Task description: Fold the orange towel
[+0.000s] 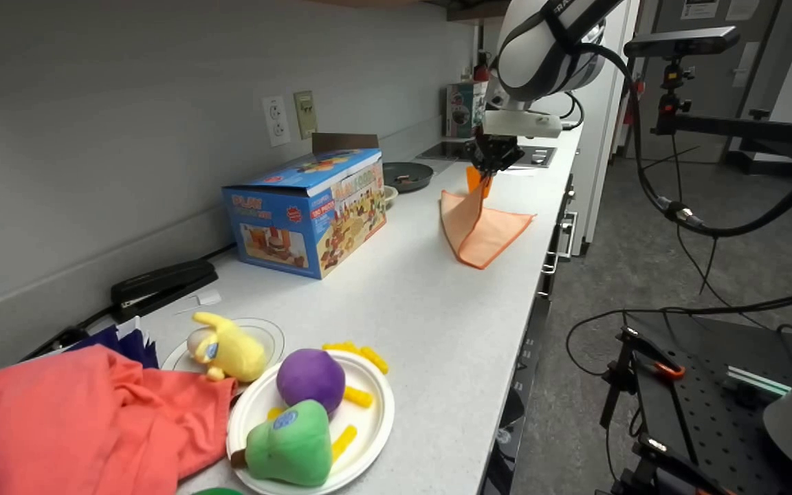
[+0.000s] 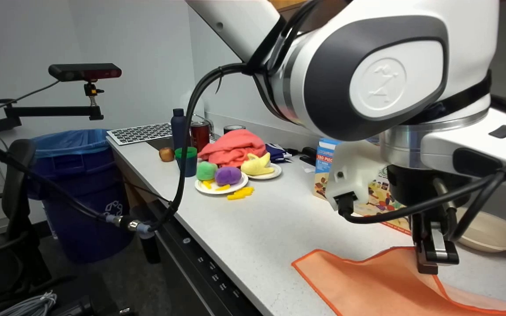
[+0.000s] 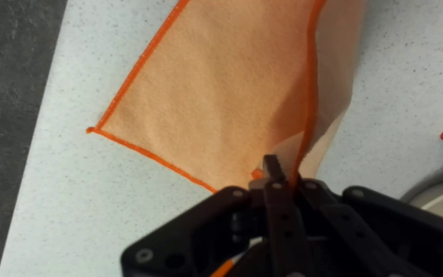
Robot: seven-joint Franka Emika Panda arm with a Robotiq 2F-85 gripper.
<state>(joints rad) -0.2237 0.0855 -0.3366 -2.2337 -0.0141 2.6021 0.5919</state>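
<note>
On white speckled countertop, orange-hemmed peach cloth towel, edge pinched by black gripper, blue recycling bin in an exterior view only.

The towel is pale orange with a bright orange border. The counter is white, speckled grey. The gripper is black; the toy pear is green.

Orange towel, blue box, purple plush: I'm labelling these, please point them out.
Orange towel (image 3: 221, 92), in the wrist view: central fabric.
Blue box (image 1: 335, 221), in an exterior view: printed side.
Purple plush (image 1: 311, 378), in an exterior view: rounded middle.
</note>
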